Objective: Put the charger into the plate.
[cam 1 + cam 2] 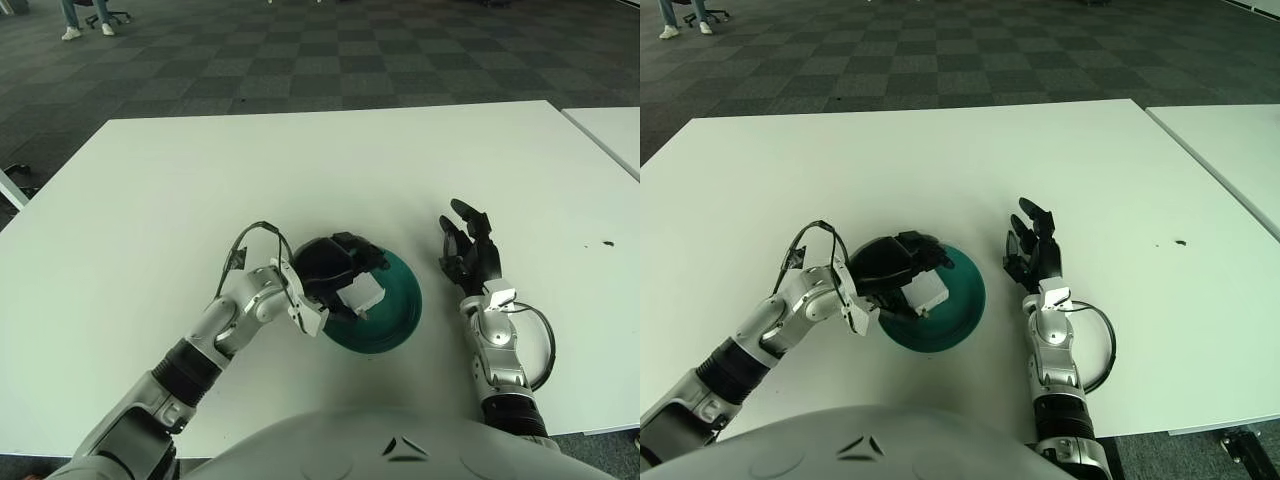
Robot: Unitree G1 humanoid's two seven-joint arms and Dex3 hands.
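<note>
A dark green plate (395, 310) sits on the white table near its front edge. My left hand (335, 275) hovers over the plate's left half, its fingers curled around a white charger (361, 296) that hangs low inside the plate. Whether the charger touches the plate's bottom I cannot tell. The same charger (925, 290) shows in the right eye view against the plate (962, 305). To the right of the plate my right hand (468, 250) stands with fingers spread and holds nothing.
The white table (320, 170) stretches away beyond the plate. A second white table (610, 135) adjoins at the far right. A small dark speck (606, 242) lies on the right. Dark checkered carpet runs behind.
</note>
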